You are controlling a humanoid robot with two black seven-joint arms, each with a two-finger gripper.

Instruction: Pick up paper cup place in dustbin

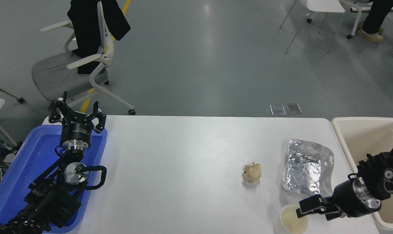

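- Where the white table [183, 162] meets its near edge at about five o'clock, the paper cup [290, 221] stands upright, mouth up.
- Right gripper [301, 210] reaches in from four o'clock, fingers spread, tips at the cup's right rim; contact cannot be told.
- Dustbin [352, 125] sits at three o'clock, off the table's right end.
- Foil sheet [307, 169] lies at the cup's twelve o'clock, paper wad [252, 172] at ten.
- Left gripper [76, 115] is parked over the blue tray [27, 159] at nine o'clock, fingers spread.

A lab or office: grey floor [199, 65], wheeled office chair [76, 68], white table [183, 169].
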